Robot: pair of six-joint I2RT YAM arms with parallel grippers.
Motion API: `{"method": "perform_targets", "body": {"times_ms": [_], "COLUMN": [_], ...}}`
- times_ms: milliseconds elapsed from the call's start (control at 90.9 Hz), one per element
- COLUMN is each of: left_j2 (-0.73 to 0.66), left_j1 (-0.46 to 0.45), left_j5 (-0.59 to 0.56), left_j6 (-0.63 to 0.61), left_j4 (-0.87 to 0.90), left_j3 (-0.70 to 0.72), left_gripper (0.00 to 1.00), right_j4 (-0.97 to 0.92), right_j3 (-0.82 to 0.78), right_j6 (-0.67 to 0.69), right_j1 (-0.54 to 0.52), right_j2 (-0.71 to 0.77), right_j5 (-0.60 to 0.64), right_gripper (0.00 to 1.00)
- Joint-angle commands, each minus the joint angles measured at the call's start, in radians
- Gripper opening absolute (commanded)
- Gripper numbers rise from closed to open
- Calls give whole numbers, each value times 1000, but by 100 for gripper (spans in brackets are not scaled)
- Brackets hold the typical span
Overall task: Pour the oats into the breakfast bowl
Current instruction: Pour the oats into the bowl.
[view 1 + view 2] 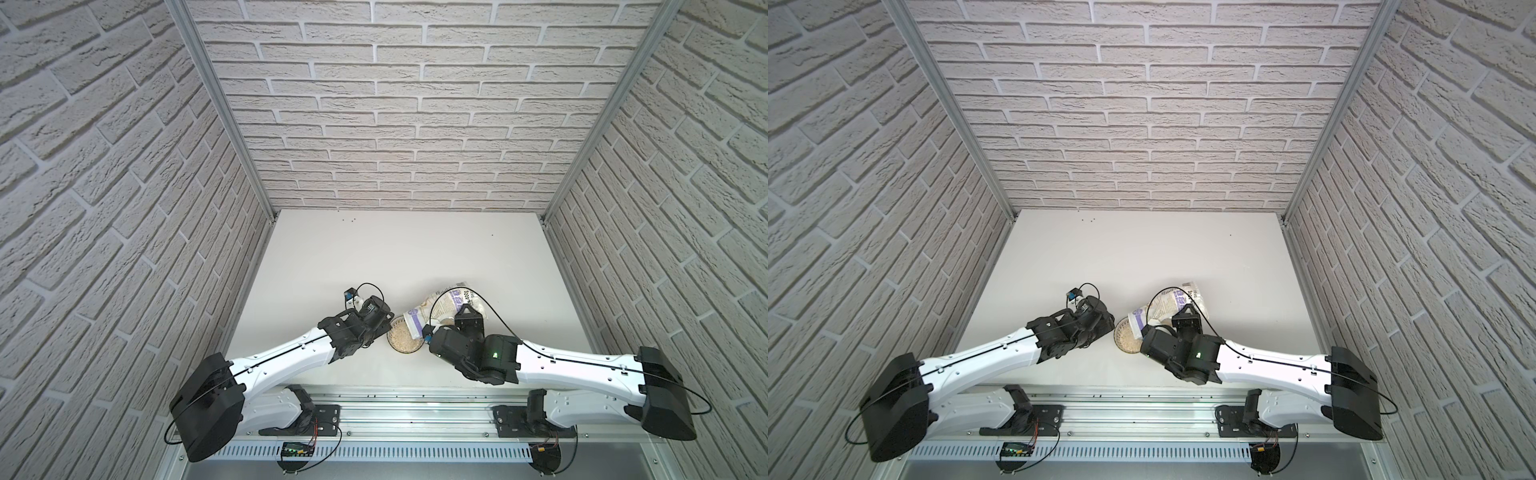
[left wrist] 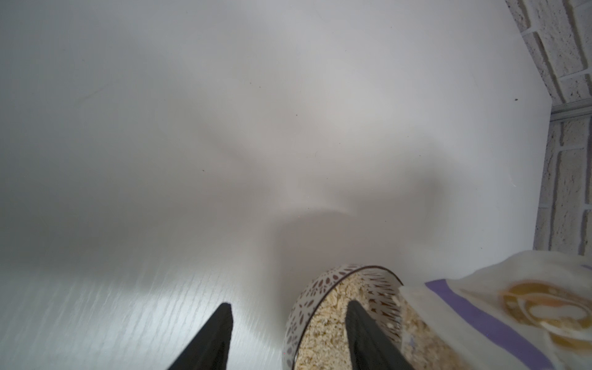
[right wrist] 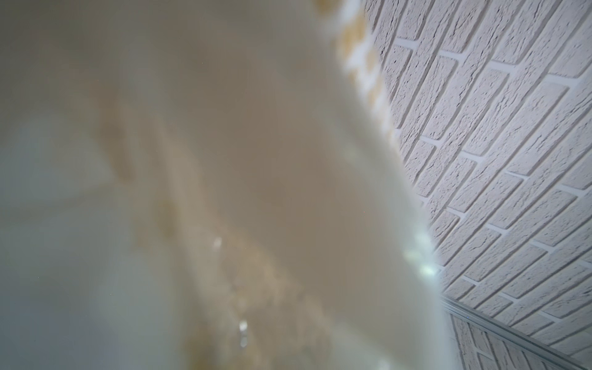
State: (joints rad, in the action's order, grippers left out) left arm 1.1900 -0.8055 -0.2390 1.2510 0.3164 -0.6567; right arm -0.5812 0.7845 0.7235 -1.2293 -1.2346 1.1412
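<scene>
The breakfast bowl stands on the white table between the two arms, holding pale oats. The white, purple-printed pouch hangs tilted, its mouth down over the bowl's right side, and more oats show inside that mouth. My right gripper is shut on the pouch's upper part; the pouch fills the right wrist view and hides the fingers. My left gripper stands open astride the bowl's near rim, one finger over the oats, the other outside and clear of the wall.
Brick-pattern walls close the table on three sides. An aluminium rail with both arm bases runs along the front edge. A few dark specks lie near the back wall.
</scene>
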Motion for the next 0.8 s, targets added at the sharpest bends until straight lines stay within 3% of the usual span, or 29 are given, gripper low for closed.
{"method": "perform_targets", "body": {"times_ms": [0, 110, 220, 506, 605, 693, 792], "left_j2": [3, 3, 1, 0, 2, 3, 1], "left_j1": [-1, -2, -1, 0, -1, 0, 0], "left_j5": [-8, -6, -8, -9, -9, -6, -8], "left_j6": [-4, -2, -7, -4, -1, -4, -4], "left_j4": [1, -2, 4, -2, -7, -10, -9], "left_j3": [-7, -4, -7, -1, 3, 2, 2], "left_gripper": [59, 59, 59, 59, 59, 59, 59], "right_j4": [36, 196, 111, 180, 129, 152, 131], "right_j3": [60, -14, 30, 15, 64, 29, 77], "right_j6": [-74, 114, 23, 133, 34, 120, 15], "right_j1": [-6, -21, -20, -22, -41, -28, -43], "right_j2": [20, 3, -10, -21, -9, -33, 14], "right_j5": [147, 194, 190, 258, 213, 255, 187], "right_gripper": [3, 3, 3, 4, 3, 4, 4]}}
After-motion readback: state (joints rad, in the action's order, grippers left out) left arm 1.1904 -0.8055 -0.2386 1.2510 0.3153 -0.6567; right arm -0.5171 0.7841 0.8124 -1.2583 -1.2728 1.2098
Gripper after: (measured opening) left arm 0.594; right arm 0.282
